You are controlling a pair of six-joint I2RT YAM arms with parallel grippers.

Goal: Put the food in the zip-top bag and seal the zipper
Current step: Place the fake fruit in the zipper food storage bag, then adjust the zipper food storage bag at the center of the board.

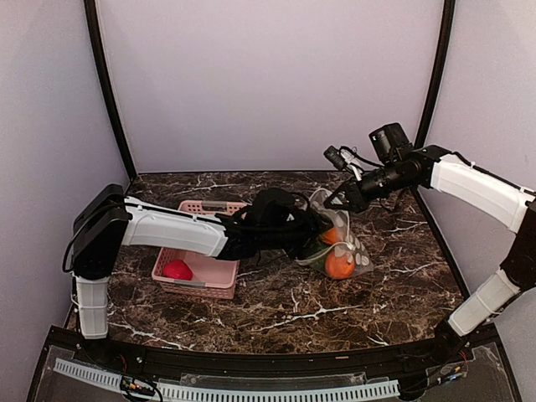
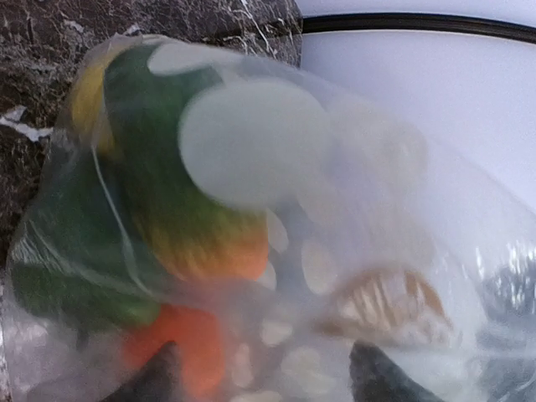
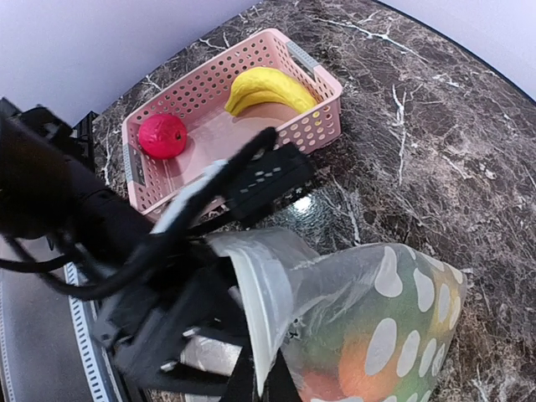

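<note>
The zip-top bag [image 1: 358,251], clear with white dots, stands mid-table. It holds orange, green and yellow food [image 2: 193,243]. My right gripper [image 1: 342,203] [image 3: 270,387] is shut on the bag's upper rim at the zipper [image 3: 264,310], holding the mouth up. My left gripper [image 1: 311,243] [image 2: 268,381] is at the bag's mouth, its dark fingertips [image 2: 155,377] open with the bag's plastic between them. A yellow banana [image 3: 266,88] and a magenta-red piece [image 3: 162,136] [image 1: 177,270] lie in the pink basket [image 3: 318,126].
The pink basket [image 1: 219,289] sits left of the bag, partly under my left arm [image 1: 176,230]. Dark marble tabletop [image 1: 335,310] lies in front of both. Pale walls and black corner posts [image 1: 105,84] close off the back.
</note>
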